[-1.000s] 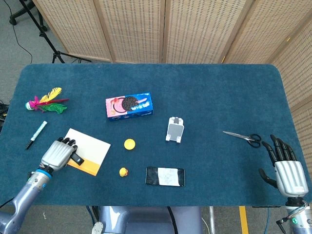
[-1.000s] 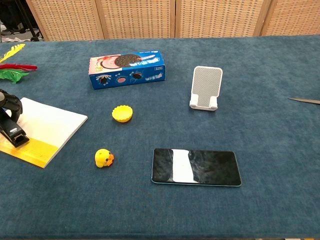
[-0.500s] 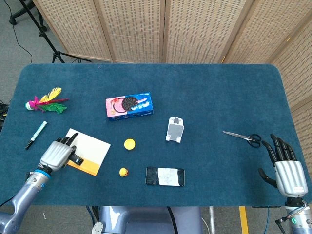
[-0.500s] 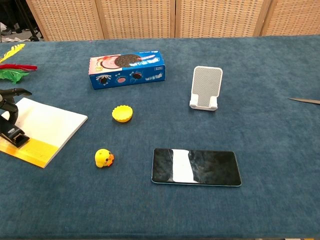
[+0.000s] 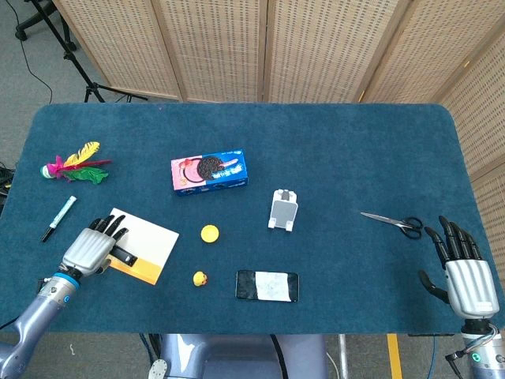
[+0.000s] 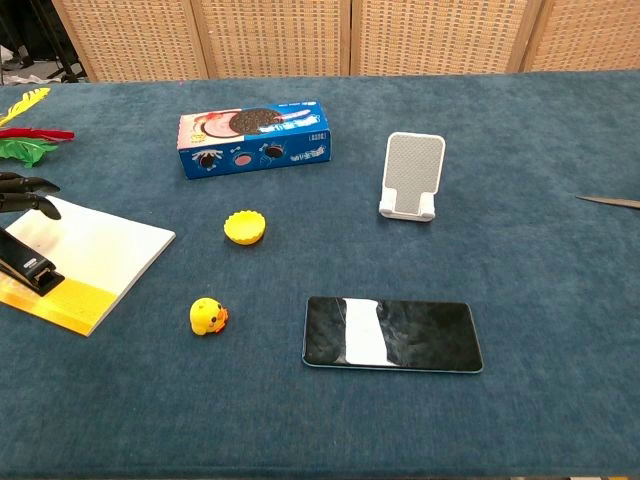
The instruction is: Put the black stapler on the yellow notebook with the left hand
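- Far left, our left hand [image 5: 92, 246] hovers over the notebook's edge, fingers spread, holding nothing.
- Just beside it, the black stapler [image 6: 26, 265] lies on the yellow notebook [image 6: 95, 250].
- Further along: a cookie box [image 5: 209, 172], then a phone [image 5: 267, 285].
- Far right, our right hand [image 5: 465, 276] rests, fingers splayed and empty, near the scissors [image 5: 394, 222].
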`<state>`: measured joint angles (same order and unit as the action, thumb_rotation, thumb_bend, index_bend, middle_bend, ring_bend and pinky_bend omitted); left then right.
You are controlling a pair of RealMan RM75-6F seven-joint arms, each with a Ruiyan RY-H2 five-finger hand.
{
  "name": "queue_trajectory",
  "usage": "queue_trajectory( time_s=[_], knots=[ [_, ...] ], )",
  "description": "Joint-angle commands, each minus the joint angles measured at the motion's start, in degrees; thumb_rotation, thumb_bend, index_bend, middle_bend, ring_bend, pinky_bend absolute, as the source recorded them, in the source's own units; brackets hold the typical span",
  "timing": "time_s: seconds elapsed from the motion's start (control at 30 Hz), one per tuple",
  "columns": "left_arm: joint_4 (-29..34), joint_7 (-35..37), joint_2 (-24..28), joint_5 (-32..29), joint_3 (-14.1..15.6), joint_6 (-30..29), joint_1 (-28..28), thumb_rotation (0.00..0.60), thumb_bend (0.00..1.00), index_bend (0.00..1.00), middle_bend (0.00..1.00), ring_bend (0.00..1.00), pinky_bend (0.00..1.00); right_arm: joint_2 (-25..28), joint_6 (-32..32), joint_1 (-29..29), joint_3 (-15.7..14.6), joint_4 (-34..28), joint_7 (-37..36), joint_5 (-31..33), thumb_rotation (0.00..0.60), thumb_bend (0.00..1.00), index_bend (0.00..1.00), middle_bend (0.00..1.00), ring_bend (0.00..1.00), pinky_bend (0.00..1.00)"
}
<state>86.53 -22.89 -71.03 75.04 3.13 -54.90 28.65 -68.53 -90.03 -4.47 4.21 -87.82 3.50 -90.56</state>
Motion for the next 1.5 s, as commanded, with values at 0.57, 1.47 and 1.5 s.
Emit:
queue_trajectory(
  time_s=[0.57,1.47,1.5],
  knots=[
    [5.9,7.5,5.6,2.9,-2.2,-3.4,-0.4,0.600,0.15,0.00,0.00,0.00,0.00,-0.4,-0.3,0.0,0.2,0.5,-0.4,0.0,0.600,0.33,0.12,0.00,0.00,0.11],
    [16.9,17.3,6.6,13.7,4.2,-22.1,-15.5,0.600,0.15,0.00,0.00,0.00,0.00,-0.2,0.1,-0.2,-0.3,0.4,-1.1,-0.6,0.600,0.32,0.12,0.00,0.00,0.11],
    [16.5,17.4,6.2,13.6,4.3,-22.1,-15.8,0.600,0.15,0.00,0.00,0.00,0.00,-0.2,0.1,-0.2,-0.3,0.4,-1.1,-0.6,0.600,0.32,0.12,0.00,0.00,0.11]
  ],
)
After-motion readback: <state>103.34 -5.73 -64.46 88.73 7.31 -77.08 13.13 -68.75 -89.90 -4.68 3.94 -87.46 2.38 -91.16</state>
